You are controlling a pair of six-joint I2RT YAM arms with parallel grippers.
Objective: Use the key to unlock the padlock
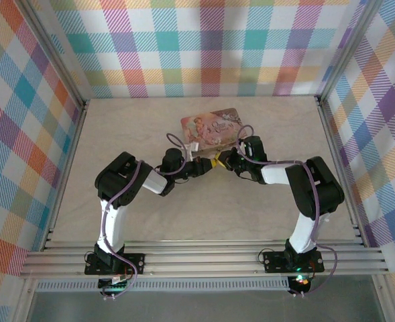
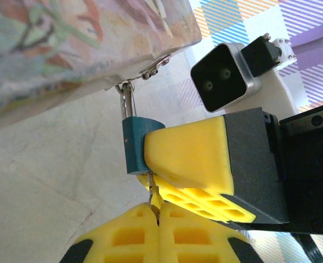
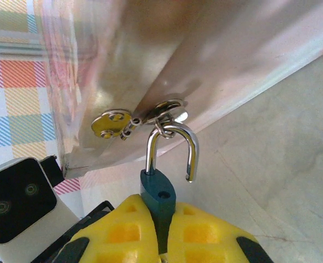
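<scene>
Fingers [image 3: 123, 224] of the right gripper [image 3: 160, 211] are clamped on the teal padlock [image 3: 158, 192], which hangs by its open shackle [image 3: 175, 145] from the hasp [image 3: 164, 109] of the patterned box [image 1: 210, 127], while the left gripper [image 2: 157, 216] pinches the key [image 2: 152, 192] seated in the padlock's base.

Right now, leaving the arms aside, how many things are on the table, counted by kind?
Teal padlock: 1
Key, in the padlock's underside: 1
Printed box that the padlock hangs from: 1
Total: 3
</scene>
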